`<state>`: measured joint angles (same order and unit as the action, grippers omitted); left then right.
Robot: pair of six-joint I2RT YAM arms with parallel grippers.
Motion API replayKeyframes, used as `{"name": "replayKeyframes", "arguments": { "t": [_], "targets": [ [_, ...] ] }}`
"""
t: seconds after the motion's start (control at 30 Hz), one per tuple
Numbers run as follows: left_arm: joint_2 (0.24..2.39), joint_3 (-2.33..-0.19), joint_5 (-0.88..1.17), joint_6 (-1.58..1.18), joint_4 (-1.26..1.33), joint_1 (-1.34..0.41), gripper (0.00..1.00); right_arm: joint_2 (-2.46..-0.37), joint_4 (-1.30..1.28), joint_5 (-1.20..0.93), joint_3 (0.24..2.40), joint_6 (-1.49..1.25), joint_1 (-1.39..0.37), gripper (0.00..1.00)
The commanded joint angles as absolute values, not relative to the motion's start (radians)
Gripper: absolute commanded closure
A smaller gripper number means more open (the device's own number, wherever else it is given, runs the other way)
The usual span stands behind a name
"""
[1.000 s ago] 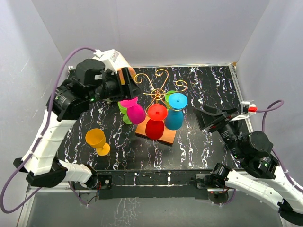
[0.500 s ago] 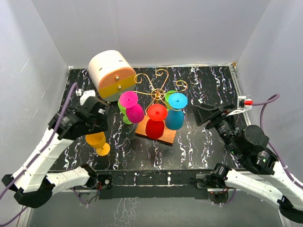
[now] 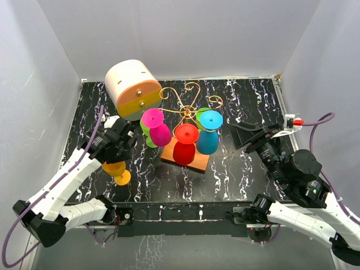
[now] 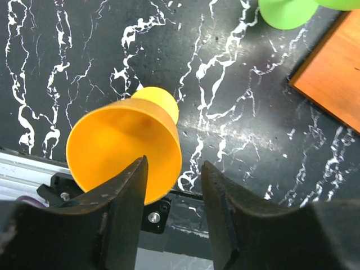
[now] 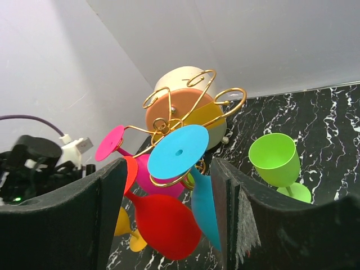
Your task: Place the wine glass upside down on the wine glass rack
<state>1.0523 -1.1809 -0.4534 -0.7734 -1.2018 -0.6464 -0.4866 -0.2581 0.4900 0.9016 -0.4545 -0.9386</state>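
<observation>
Fingers [image 4: 126, 202] of the left gripper [image 4: 173, 169] are spread apart and point down over a yellow wine glass [image 4: 121, 140]. They straddle one side of its rim. One finger overlaps the bowl in the wrist view, and the other sits just outside the wall with a sliver of table between. Whether either finger touches the glass cannot be told.

The glass stands upright, mouth up, foot flat on the black, white-veined table [image 3: 242, 169]. It is near the front edge toward the left side, apart from the wine glass rack [image 3: 199, 160].

The rack stands around the middle of the table, its gold wire arms curling out above an orange base. A magenta glass [image 3: 160, 134], a red glass [image 3: 184, 151] and a blue glass [image 3: 207, 140] hang on it upside down, feet upward. A green glass [image 5: 274, 159] stands upright just beside the rack. A cream-and-orange drum box [image 3: 132, 90] sits at the far left corner.

The right gripper [image 5: 169, 163] hovers right of the rack, facing it. Its fingers are spread wide with nothing between them.
</observation>
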Motion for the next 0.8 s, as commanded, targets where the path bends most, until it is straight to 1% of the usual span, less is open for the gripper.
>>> {"name": "replayKeyframes", "arguments": {
  "t": [0.0, 0.1, 0.17, 0.37, 0.5, 0.63, 0.77],
  "targets": [
    [1.072, -1.123, -0.435, -0.745, -1.148, -0.564, 0.61, -0.456, -0.198, 0.482, 0.906, -0.459, -0.94, 0.41],
    [1.067, -1.089, -0.412, -0.736, -1.116, -0.53, 0.63, -0.45, -0.197, 0.485, 0.899, -0.459, -0.94, 0.41],
    [1.062, -1.065, -0.36, -0.726, -1.086, -0.517, 0.64, -0.449, -0.189, 0.482, 0.89, -0.46, -0.94, 0.41],
    [1.034, -1.036, -0.333, -0.735, -1.054, -0.505, 0.75, -0.452, -0.153, 0.472, 0.868, -0.464, -0.94, 0.41],
    [1.022, -1.019, -0.334, -0.737, -1.048, -0.501, 0.84, -0.458, -0.143, 0.458, 0.874, -0.473, -0.94, 0.39],
    [1.009, -1.018, -0.379, -0.742, -1.051, -0.502, 0.99, -0.463, -0.126, 0.447, 0.881, -0.484, -0.939, 0.39],
    [0.982, -1.071, -0.434, -0.725, -1.05, -0.502, 1.0, -0.481, -0.106, 0.435, 0.895, -0.494, -0.939, 0.39]
  ]
}}
